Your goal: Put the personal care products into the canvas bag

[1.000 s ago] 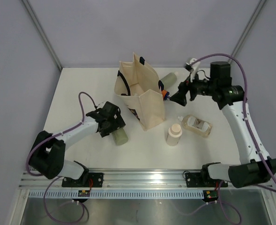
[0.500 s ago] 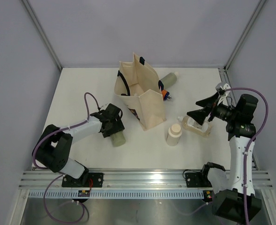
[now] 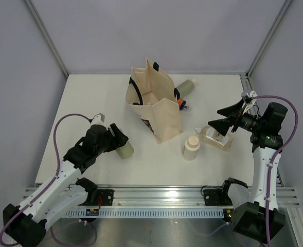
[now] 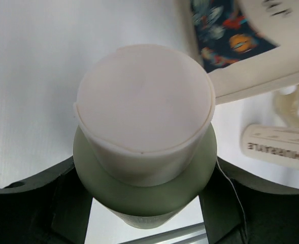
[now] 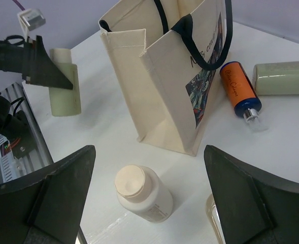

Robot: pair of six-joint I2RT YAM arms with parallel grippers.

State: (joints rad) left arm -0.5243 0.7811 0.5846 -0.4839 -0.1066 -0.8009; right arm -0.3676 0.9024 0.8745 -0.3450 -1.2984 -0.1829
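The canvas bag [image 3: 154, 105] stands upright at mid-table, its print side towards the right. My left gripper [image 3: 111, 143] is shut on a sage-green bottle [image 3: 124, 150] with a white cap [image 4: 144, 117], left of the bag; the fingers [image 4: 32, 213] press both its sides. My right gripper [image 3: 221, 123] is open and empty over the clear amber bottle [image 3: 217, 138]. The short beige bottle [image 3: 191, 147] stands upright, between the open fingers in the right wrist view [image 5: 141, 192]. A second sage-green bottle [image 3: 184, 87] and an orange bottle [image 5: 238, 87] lie by the bag's far right side.
The bag's black handles [image 5: 197, 40] hang over its open top. The aluminium rail [image 3: 156, 195] runs along the near edge. Grey walls close the table at the back and both sides.
My right arm swung from beside the bag back to the right, over the amber bottle. My left arm rose and turned, shifting the held green bottle slightly left.
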